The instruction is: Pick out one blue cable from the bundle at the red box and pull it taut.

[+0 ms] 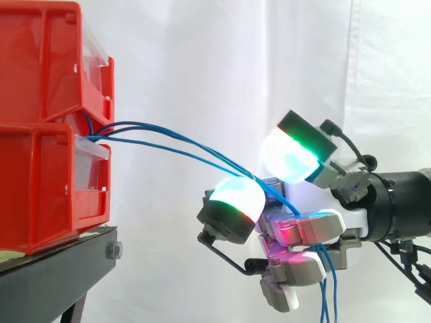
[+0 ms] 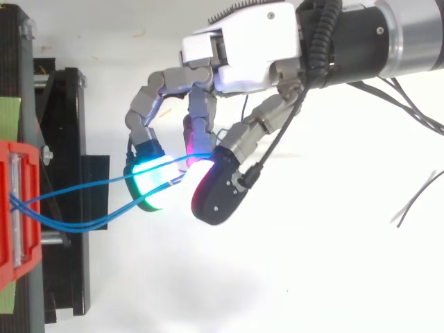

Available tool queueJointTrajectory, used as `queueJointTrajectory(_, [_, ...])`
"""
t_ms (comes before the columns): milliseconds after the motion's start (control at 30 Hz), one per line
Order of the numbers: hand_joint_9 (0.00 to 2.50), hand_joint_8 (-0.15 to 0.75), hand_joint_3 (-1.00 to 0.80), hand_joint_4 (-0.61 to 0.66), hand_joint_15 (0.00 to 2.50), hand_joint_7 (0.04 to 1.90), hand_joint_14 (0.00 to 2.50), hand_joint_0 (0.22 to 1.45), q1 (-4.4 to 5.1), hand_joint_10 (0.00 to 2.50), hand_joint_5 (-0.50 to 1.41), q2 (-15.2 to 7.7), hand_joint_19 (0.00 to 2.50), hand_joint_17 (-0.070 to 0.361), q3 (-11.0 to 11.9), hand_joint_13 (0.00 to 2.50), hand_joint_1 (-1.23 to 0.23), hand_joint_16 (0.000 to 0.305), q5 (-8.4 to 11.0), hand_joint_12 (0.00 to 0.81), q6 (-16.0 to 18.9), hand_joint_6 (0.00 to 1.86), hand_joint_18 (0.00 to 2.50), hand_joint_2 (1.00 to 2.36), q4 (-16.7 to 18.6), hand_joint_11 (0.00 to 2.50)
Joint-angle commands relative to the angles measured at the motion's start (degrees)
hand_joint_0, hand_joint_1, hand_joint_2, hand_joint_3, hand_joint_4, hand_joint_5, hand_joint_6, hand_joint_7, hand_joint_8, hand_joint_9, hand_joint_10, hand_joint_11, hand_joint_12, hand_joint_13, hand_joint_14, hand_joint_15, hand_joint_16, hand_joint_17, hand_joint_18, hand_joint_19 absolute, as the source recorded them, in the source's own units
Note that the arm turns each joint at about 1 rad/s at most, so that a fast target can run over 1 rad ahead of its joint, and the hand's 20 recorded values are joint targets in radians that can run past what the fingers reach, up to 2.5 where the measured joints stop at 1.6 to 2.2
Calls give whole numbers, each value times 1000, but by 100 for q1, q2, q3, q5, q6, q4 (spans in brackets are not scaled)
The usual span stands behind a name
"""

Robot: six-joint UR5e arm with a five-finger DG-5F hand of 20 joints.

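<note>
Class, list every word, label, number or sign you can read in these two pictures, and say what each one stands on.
None can be read.
The red bins carry clear label holders, but these show no print.
The hand, the blue cables and the black stand bear no legible marks.

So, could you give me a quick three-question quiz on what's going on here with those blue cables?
1. True or false: the blue cables run from the red bins to the hand, whose fingers curl round them.
2. The bins stand on: A) a black stand, B) a wooden shelf, C) the floor.
3. Fill in: in the side view, past the hand, the cables' loose ends hang ____.

Key: 1 true; 2 A; 3 down.
</note>
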Motion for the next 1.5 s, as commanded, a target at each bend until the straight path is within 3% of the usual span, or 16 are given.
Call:
queueJointTrajectory(0, [1412,292,-500,45,764,855,25,455,0,32,-81,-1,639,134,2,1170,-619,59,0,388,0,900,941,1000,0,905])
queueJointTrajectory(100, [1402,258,-500,0,783,925,29,567,0,34,-81,-1,692,116,2,1138,-534,51,0,351,0,883,867,1000,0,913])
queueJointTrajectory(167, [1412,255,-485,-23,775,939,29,587,9,34,-77,-1,695,114,2,1138,-579,50,0,345,0,883,860,1001,0,909])
queueJointTrajectory(367, [1441,275,-198,-12,780,984,29,583,9,35,-68,-1,687,118,2,1164,-754,52,8,363,0,899,887,1019,9,944])
queueJointTrajectory(567, [1391,275,-121,32,796,1018,28,618,9,35,-80,-1,682,115,2,1152,-862,51,8,360,0,923,874,1024,9,960])
queueJointTrajectory(733, [1372,272,-251,17,779,1173,28,718,9,34,-87,-1,638,112,2,1145,-923,50,17,350,0,921,874,1019,9,941])
queueJointTrajectory(900, [1375,263,-500,-17,765,1350,30,772,9,35,-90,-1,617,111,-7,1136,-918,49,17,343,0,922,878,1000,9,936])
queueJointTrajectory(1033, [1371,259,-500,-72,772,1244,31,722,9,38,-89,-1,615,111,2,1130,-915,49,17,340,0,944,876,1000,9,934])
queueJointTrajectory(1467, [1354,245,-500,-81,761,1040,30,609,0,35,-77,7,619,109,-7,1089,-952,49,17,337,0,945,832,1000,9,922])
